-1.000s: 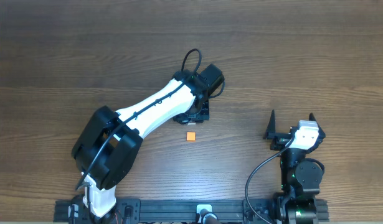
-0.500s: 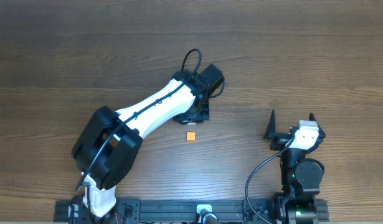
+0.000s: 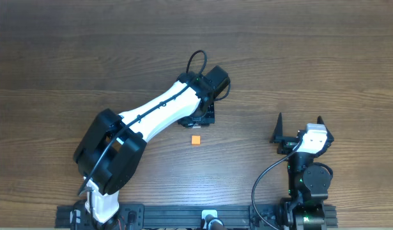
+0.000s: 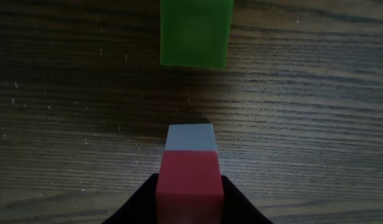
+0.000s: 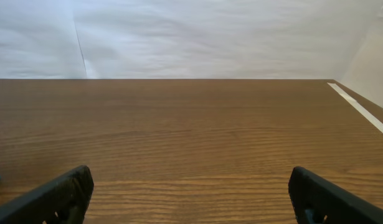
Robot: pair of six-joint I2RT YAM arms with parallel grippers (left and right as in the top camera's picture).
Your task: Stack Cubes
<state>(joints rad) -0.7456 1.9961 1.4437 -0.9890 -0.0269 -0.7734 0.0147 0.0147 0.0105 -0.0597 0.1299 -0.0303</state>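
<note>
We see the left gripper [image 4: 189,198] opening around a red cube [image 4: 189,177], with a pale cube [image 4: 190,137] touching its far edge. A green cube [image 4: 194,31], partly cut off, lies beyond. From above, an orange cube [image 3: 195,140] sits at six o'clock from that gripper. The right gripper [image 5: 191,186] gapes wide, holding nothing.

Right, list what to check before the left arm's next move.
1. Grip: left pincer opening around red cube: ok.
2. Placement: red cube squarely over grey cube: cannot tell; the two adjoin in the left wrist view.
3. Clearance: green cube apart from that pair: ok.
4. Next piece: orange cube lying free on the table: ok.
5. Other arm: right pincer open, away from the cubes: ok.
</note>
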